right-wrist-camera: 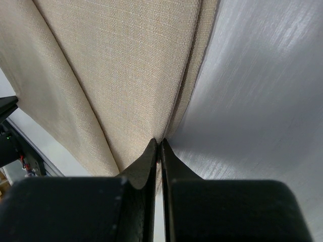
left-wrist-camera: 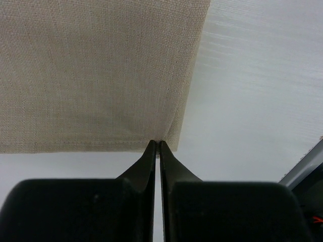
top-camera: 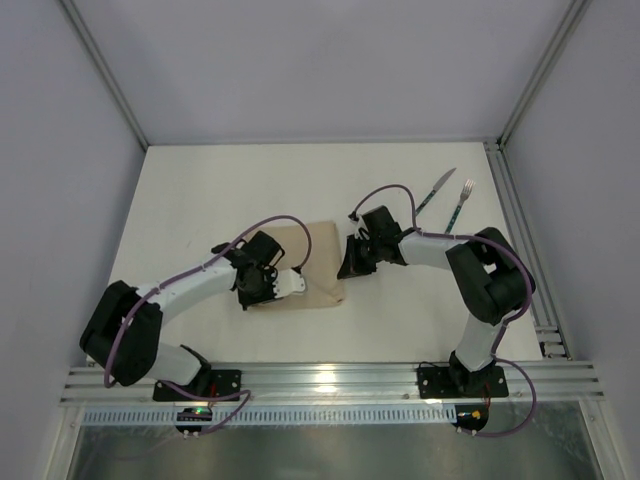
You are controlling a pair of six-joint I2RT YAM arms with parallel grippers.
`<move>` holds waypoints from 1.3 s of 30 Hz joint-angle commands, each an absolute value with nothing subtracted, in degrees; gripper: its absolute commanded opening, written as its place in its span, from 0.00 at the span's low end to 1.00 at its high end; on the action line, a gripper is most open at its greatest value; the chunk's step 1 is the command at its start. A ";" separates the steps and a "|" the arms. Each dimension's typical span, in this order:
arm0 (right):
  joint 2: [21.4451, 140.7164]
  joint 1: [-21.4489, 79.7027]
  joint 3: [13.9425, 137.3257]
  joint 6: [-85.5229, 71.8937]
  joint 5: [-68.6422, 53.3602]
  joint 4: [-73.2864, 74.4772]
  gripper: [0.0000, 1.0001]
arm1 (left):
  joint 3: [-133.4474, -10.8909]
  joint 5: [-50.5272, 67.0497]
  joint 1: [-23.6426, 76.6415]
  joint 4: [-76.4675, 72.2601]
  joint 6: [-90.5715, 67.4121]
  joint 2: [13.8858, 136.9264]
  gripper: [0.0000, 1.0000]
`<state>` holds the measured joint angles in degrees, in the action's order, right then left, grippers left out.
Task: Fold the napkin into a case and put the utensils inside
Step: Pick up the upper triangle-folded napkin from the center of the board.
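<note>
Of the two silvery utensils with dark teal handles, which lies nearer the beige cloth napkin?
The table knife, the one with the plain pointed blade. It lies on the side of the pair towards the napkin, while the tined fork lies beyond it, farther right.

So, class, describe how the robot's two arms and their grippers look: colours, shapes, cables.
Both the left arm and right arm have white link tubes between bulky black joint housings. A thin purple cable loops loosely along each. The left gripper and right gripper are matte black, their fingers tapering to thin, curved tips.
</note>
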<state>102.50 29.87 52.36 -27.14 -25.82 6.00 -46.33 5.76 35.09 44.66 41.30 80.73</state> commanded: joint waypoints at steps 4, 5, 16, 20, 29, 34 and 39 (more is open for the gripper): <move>103.36 29.53 51.42 -24.96 -23.82 7.21 0.04 | -45.00 4.92 34.28 43.86 42.72 81.82 0.00; 103.45 29.53 51.68 -24.87 -24.08 7.47 0.04 | -45.00 5.27 34.19 43.16 42.19 82.17 0.00; 91.25 29.79 46.24 -20.48 -22.77 11.43 0.54 | -45.26 7.64 34.28 41.39 40.34 80.51 0.34; 89.38 31.19 42.81 -20.74 -23.99 10.20 0.57 | -45.35 7.74 34.28 42.45 39.90 77.52 0.45; 87.10 34.28 40.26 -18.90 -24.52 3.61 0.57 | -44.30 6.86 34.28 40.78 38.67 77.95 0.45; 88.16 35.59 40.34 -18.20 -25.93 3.25 0.57 | -44.38 6.68 34.28 39.64 37.97 79.28 0.45; 87.27 37.09 39.46 -17.23 -26.37 0.97 0.56 | -44.56 6.50 34.28 38.94 37.53 80.07 0.45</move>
